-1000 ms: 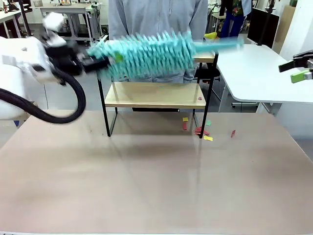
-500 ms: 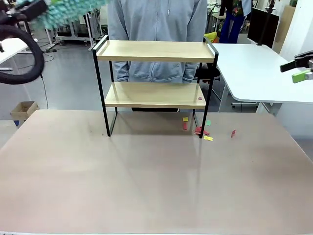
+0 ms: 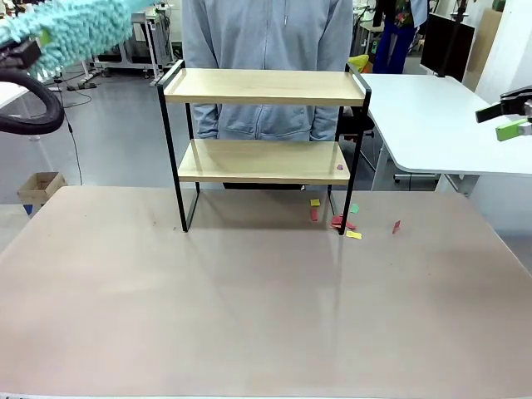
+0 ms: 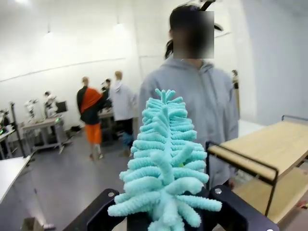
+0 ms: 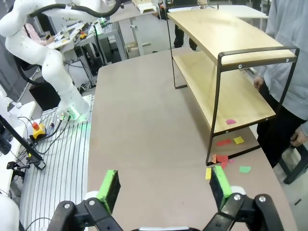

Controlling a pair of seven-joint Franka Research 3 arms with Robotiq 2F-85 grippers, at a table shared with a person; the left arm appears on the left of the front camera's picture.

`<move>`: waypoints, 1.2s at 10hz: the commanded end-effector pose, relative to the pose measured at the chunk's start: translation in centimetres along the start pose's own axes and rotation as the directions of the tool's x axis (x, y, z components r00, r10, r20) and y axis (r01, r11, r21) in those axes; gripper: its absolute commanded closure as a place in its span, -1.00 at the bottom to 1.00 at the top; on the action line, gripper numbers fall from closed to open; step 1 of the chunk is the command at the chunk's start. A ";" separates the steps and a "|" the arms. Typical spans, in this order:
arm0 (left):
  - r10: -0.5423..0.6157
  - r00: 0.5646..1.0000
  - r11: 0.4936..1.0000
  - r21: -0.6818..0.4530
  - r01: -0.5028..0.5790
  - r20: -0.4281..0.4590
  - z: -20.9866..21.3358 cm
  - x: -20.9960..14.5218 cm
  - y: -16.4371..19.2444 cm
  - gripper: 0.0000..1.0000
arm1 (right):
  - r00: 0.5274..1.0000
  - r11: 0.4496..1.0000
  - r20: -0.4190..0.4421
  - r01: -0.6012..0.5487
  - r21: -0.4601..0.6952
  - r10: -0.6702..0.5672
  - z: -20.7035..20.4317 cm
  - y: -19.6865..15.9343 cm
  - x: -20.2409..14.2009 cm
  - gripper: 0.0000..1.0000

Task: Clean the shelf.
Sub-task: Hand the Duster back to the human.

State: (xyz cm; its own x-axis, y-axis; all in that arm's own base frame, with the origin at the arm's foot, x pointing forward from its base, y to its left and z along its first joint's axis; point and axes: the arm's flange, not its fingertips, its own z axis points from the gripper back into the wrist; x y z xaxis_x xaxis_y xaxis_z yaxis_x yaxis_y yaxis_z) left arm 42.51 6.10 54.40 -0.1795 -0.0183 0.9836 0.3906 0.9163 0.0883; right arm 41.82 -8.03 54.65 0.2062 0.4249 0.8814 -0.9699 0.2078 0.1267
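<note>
Gripping a teal duster (image 3: 71,29) tight, the left pincer (image 4: 166,219) is hovering high, left of the shelf (image 3: 264,86) standing mid-counter (image 3: 249,299) (boards running left-right); the right pincer (image 5: 163,187) is gaping wide, empty, farther off

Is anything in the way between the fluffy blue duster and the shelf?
Nothing visible is. The left end effector holds the duster up high, off to the left of the shelf, with just open air between them. The person stands behind the shelf, not in the path.
</note>
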 end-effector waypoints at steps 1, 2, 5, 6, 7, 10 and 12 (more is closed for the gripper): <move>-0.039 0.998 0.992 0.120 0.044 -0.043 -0.5 -1.4 -2.2 0.65 | 1.000 1.000 -0.006 -0.004 -0.012 0.004 0.0 0.2 0.1 -1.00; -0.064 0.995 0.981 0.180 0.078 -0.083 -0.2 -2.6 -2.4 0.65 | 1.000 1.000 -0.006 -0.004 -0.012 0.004 0.0 0.2 0.1 -1.00; -0.098 0.973 0.962 0.230 0.146 -0.207 1.1 -7.5 -4.3 0.65 | 1.000 1.000 -0.006 -0.004 -0.012 0.004 0.0 0.2 0.1 -1.00; -0.051 0.975 0.972 0.212 0.098 -0.217 1.8 -9.5 -4.8 0.65 | 1.000 1.000 -0.006 -0.004 -0.012 0.004 0.0 0.2 0.1 -1.00; -0.029 0.975 0.971 0.227 0.080 -0.219 2.7 -10.6 -4.9 0.65 | 1.000 1.000 -0.006 -0.004 -0.012 0.004 0.0 0.2 0.1 -1.00; -0.017 0.985 0.961 0.268 0.064 -0.174 3.1 -11.7 -5.1 0.65 | 1.000 1.000 -0.006 -0.004 -0.012 0.004 0.0 0.2 0.1 -1.00; -0.014 0.965 0.976 0.205 0.070 -0.262 5.5 -9.3 -1.8 0.65 | 1.000 1.000 -0.006 -0.004 -0.012 0.004 0.0 0.2 0.1 -1.00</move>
State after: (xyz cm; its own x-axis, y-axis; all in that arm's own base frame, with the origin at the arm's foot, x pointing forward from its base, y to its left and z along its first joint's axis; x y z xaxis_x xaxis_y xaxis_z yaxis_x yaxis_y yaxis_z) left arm 38.57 7.21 44.23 0.0539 -0.1288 0.9902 0.1793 0.9768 0.1173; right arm 41.82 -8.00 54.65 0.2062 0.4258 0.8810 -0.9700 0.2077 0.1266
